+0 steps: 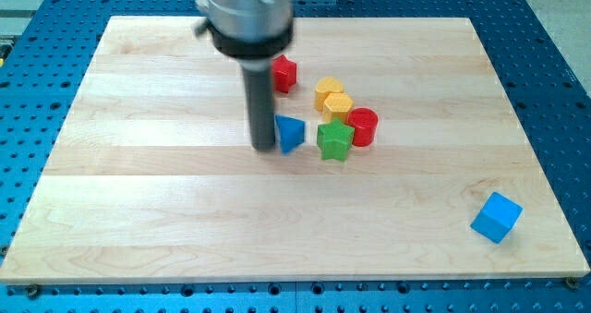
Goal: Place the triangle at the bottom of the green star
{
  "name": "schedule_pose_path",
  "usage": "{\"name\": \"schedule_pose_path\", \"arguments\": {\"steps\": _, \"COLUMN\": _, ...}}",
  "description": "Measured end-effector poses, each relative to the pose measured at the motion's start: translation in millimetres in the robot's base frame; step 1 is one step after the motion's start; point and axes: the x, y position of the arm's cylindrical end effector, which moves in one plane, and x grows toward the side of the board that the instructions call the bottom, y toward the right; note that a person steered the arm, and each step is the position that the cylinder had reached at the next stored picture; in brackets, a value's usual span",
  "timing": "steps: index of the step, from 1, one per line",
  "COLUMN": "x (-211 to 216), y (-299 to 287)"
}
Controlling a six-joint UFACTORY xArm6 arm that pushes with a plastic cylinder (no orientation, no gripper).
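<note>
A blue triangle [291, 133] lies on the wooden board [166, 211] near the middle. A green star [334, 140] lies just to its right, a small gap between them. My tip [264, 148] stands touching the triangle's left side, at about the same height in the view as the star.
A red cylinder [363, 126] touches the star's upper right. Two yellow blocks [332, 99] sit above the star. A red block [283, 74] lies above the triangle, close to the rod. A blue cube [496, 217] sits at the lower right near the board's edge.
</note>
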Motion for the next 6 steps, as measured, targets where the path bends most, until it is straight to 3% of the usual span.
{"name": "schedule_pose_path", "arguments": {"steps": 1, "x": 52.8, "y": 6.5}}
{"name": "schedule_pose_path", "arguments": {"steps": 2, "x": 5.7, "y": -82.6}}
{"name": "schedule_pose_path", "arguments": {"steps": 3, "x": -65.6, "y": -95.6}}
{"name": "schedule_pose_path", "arguments": {"steps": 4, "x": -64.5, "y": -36.0}}
{"name": "schedule_pose_path", "arguments": {"steps": 5, "x": 20.5, "y": 22.6}}
{"name": "schedule_pose_path", "arguments": {"steps": 6, "x": 55.8, "y": 43.0}}
